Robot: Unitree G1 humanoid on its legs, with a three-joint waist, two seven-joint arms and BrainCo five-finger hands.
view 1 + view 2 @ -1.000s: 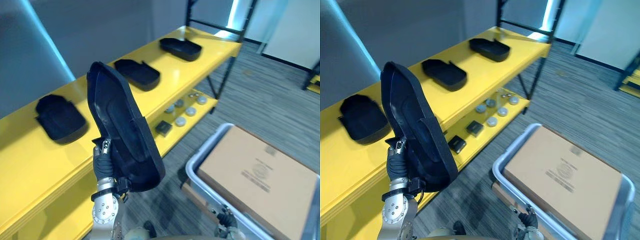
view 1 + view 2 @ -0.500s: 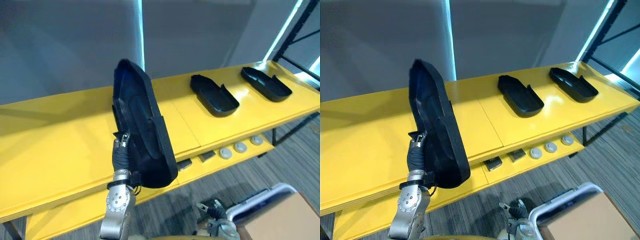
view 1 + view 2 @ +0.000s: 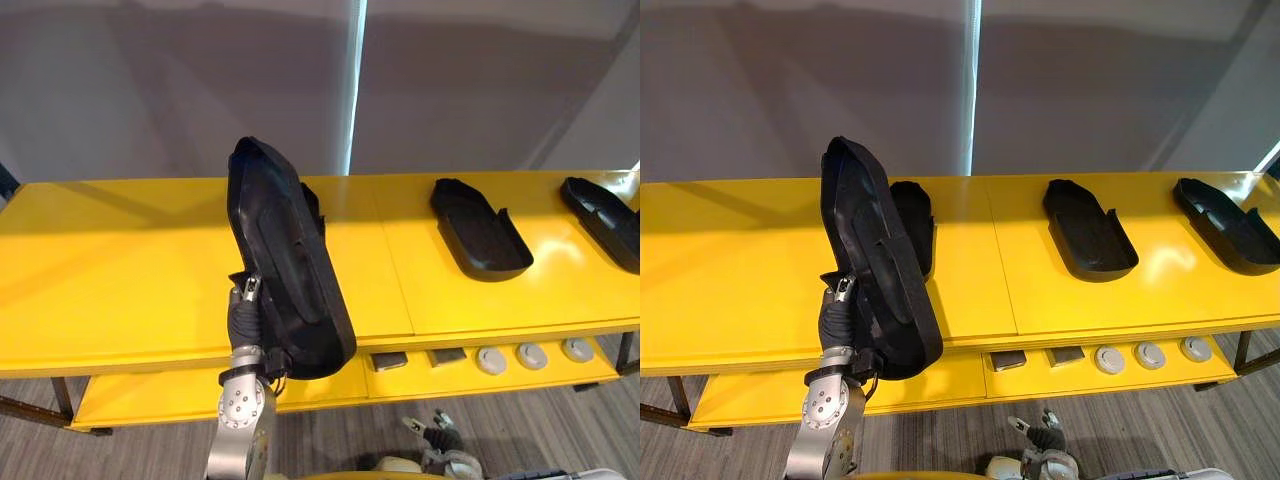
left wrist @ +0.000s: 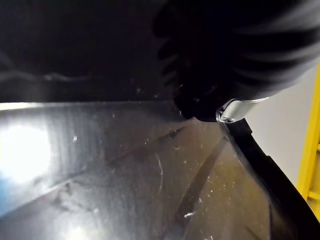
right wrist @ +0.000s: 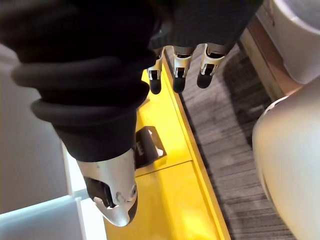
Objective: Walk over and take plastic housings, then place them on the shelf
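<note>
Carrying a black plastic housing upright, the left hand is clenched on its lower end, the long axis rising from the wrist and leaning slightly back. The yellow shelf lies just beyond and below it. The nearest housing rests directly behind the held one, the middle housing and far housing off to the right. Bare shelf lies to the left, likely the spot for laying it flat. The right hand hangs low, fingers relaxed

Both head eyes look down on one yellow shelf — wrist cameras sit very close.
</note>
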